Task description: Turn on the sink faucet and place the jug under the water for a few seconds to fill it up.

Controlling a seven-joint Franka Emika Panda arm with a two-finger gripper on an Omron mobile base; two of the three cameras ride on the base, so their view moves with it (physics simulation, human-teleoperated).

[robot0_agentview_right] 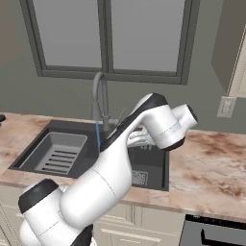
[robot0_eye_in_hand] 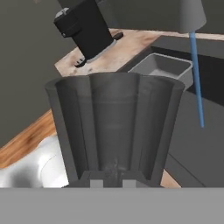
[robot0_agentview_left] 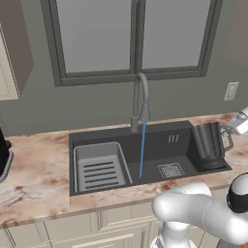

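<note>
The jug (robot0_agentview_left: 207, 140) is a dark grey translucent cylinder hanging over the right end of the sink (robot0_agentview_left: 164, 139). My gripper (robot0_agentview_left: 229, 131) reaches in from the right and is shut on its loop handle. In the hand view the jug (robot0_eye_in_hand: 113, 127) stands large right in front of my gripper (robot0_eye_in_hand: 108, 180). The sink faucet (robot0_agentview_left: 140, 102) arches over the basin's middle, and the water (robot0_agentview_left: 142, 151) falls from it in a thin blue stream. That stream (robot0_eye_in_hand: 196, 78) drops clear of the jug, to its side. In the right base view my arm hides the jug; the faucet (robot0_agentview_right: 100, 96) shows behind it.
A grey slatted rack (robot0_agentview_left: 99, 167) fills the sink's left part, and a square drain grate (robot0_agentview_left: 170, 170) lies in the floor. A black coffee machine (robot0_eye_in_hand: 85, 28) stands on the counter beyond the rack. A wall outlet (robot0_agentview_left: 231, 90) is at the right.
</note>
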